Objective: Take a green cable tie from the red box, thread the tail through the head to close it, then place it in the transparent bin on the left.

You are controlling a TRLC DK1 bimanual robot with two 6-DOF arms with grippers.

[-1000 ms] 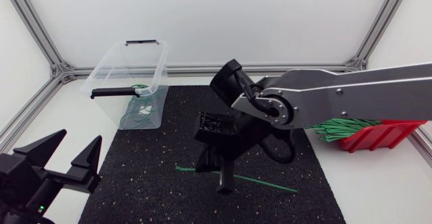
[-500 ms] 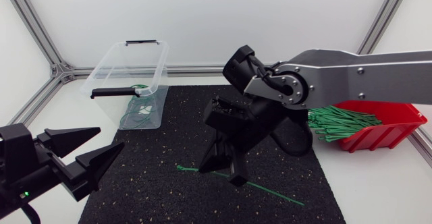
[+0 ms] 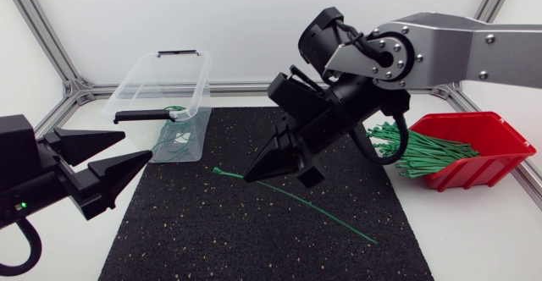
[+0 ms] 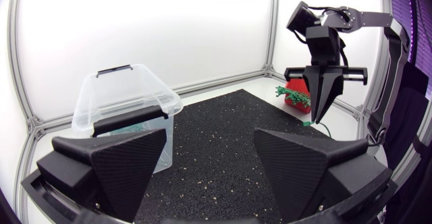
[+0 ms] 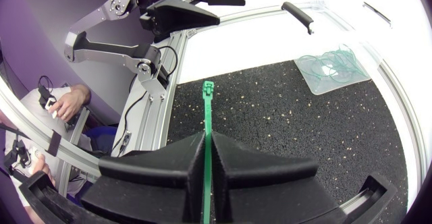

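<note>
My right gripper hangs over the middle of the black mat, shut on a green cable tie. The tie's head sticks out a little past the fingertips toward the left, and the long tail slopes down to the mat at the right. In the right wrist view the tie runs straight out between the closed fingers of that gripper. My left gripper stands open at the mat's left edge, pointing toward the tie, a good way from it. The transparent bin is at the back left.
The red box at the right holds several green ties. Closed green ties lie in the bin's bottom. In the left wrist view, past the open left gripper, the bin stands beside the mat and the right gripper hangs far ahead.
My right arm has lifted and swung the tie off the mat, its head now raised toward the left. My left gripper has come in toward the mat and turned toward the tie.
</note>
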